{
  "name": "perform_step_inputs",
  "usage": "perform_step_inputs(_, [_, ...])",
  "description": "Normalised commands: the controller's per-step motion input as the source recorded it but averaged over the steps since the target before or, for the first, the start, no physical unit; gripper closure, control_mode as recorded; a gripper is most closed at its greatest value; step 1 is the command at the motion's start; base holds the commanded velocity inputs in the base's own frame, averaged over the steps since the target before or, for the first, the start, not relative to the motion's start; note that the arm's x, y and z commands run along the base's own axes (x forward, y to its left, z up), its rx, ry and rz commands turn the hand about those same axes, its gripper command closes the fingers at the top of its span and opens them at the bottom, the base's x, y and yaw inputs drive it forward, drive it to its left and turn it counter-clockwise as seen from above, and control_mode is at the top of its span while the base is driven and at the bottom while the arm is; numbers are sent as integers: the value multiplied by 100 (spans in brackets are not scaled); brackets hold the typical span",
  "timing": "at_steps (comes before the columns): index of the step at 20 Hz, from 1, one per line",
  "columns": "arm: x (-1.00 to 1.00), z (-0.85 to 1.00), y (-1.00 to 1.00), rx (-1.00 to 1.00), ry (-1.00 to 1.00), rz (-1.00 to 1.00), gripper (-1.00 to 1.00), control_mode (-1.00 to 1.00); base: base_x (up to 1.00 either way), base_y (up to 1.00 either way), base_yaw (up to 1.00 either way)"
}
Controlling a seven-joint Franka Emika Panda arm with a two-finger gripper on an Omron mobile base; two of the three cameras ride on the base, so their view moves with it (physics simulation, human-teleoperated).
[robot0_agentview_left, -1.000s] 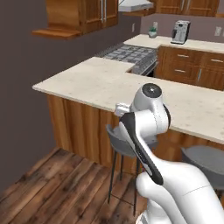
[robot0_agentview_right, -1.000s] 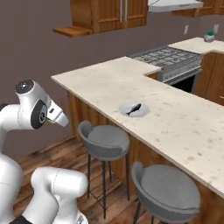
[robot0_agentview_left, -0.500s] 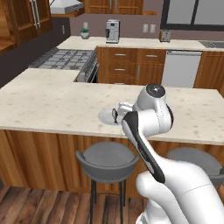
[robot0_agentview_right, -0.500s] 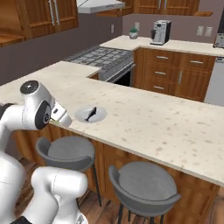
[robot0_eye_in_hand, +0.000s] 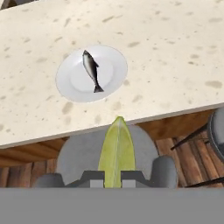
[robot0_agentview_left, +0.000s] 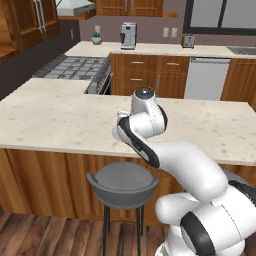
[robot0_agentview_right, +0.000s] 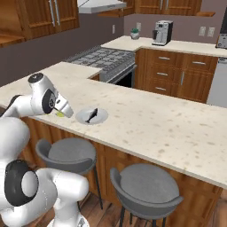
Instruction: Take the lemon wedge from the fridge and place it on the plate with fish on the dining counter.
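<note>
The yellow-green lemon wedge [robot0_eye_in_hand: 116, 148] is pinched in my gripper [robot0_eye_in_hand: 114, 176], which is shut on it. In the hand view it hangs just off the near edge of the beige dining counter [robot0_eye_in_hand: 175, 52]. Further in on the slab sits the small white plate [robot0_eye_in_hand: 111, 65], with a dark fish [robot0_eye_in_hand: 91, 70] lying on it. From the right base view, my gripper [robot0_agentview_right: 61, 113] holds the lemon wedge [robot0_agentview_right: 58, 114] at counter height. It is a short way left of the plate [robot0_agentview_right: 101, 116] with the fish [robot0_agentview_right: 91, 115]. In the left base view my arm covers the plate.
Grey round stools [robot0_agentview_right: 66, 153] [robot0_agentview_right: 148, 184] [robot0_agentview_left: 122, 182] stand under the dining counter's near edge. Beyond the slab are a stove [robot0_agentview_right: 99, 55] and a back counter with wooden drawers and a coffee machine [robot0_agentview_right: 162, 32].
Both base views have swung round, so the dining counter now lies square ahead in the left one. My gripper has stayed shut on the lemon wedge, next to the plate.
</note>
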Motion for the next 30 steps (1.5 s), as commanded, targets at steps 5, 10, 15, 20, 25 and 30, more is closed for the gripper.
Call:
perform_step_inputs(5, [100,0,-2,0,11,13,100,-100,0,0,0])
perform_step_inputs(10, [37,-1,-10,2,3,14,100,-100,0,0,0])
perform_step_inputs(15, [31,-41,-10,2,7,2,100,-100,0,0,0])
perform_step_inputs(20, [15,-52,-23,3,3,5,100,-100,0,0,0])
perform_step_inputs(25, [55,-27,-1,0,0,2,100,-100,0,0,0])
perform_step_inputs(30, [76,-19,20,0,0,0,100,-100,0,0,0])
